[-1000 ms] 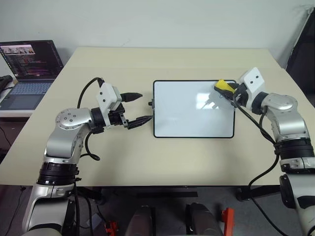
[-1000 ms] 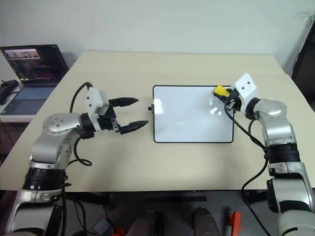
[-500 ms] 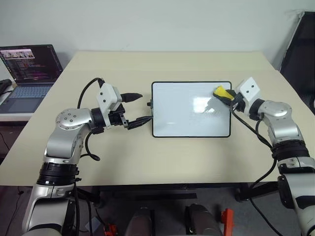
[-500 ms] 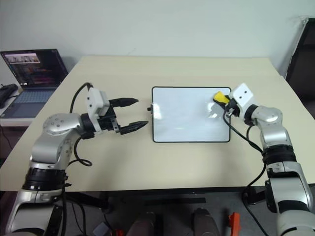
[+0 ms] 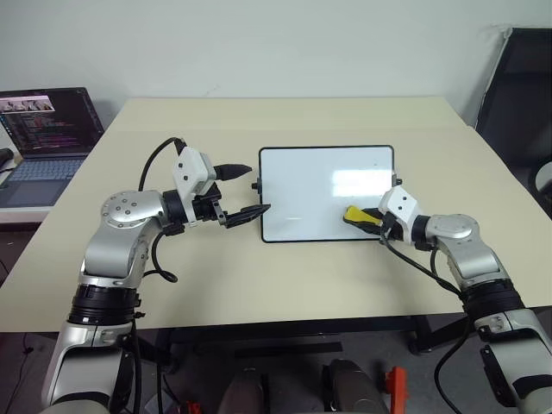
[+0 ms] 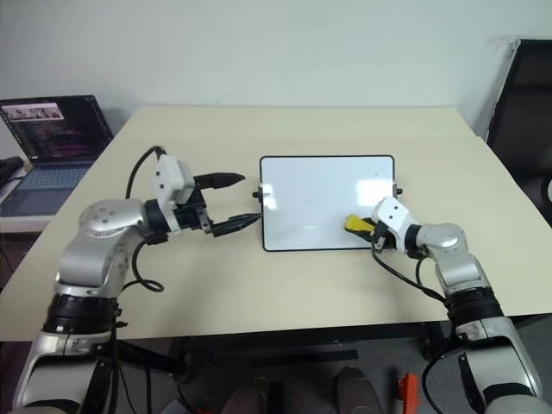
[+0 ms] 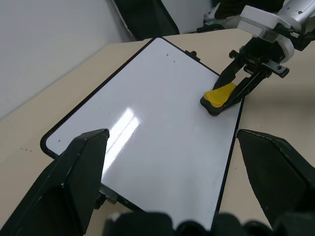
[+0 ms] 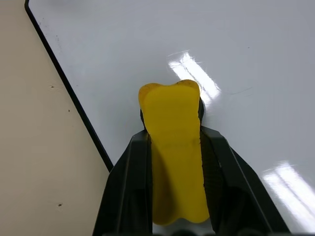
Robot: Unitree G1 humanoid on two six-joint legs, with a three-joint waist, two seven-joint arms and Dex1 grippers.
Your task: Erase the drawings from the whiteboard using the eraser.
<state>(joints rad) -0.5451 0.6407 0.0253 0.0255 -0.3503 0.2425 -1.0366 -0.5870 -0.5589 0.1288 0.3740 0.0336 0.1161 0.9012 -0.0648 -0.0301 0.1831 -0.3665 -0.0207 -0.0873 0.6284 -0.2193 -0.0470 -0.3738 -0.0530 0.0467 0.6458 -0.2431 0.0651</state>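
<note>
Office: laptop (image 5: 47,129) beside beige table (image 5: 302,276)

Silver-grey jointed arms, white wrist blocks, looping black cables, tapered black fingers (image 5: 252,210).

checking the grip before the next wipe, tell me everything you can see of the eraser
The eraser is a small yellow block with a dark underside and a rounded, slightly notched front end. It looks like smooth plastic on top. The right gripper is shut on it, one black finger along each long side. It sits on the whiteboard near the near right corner, close to the black frame, pointing toward the board's middle. Whether the underside presses flat is hard to tell.
</note>
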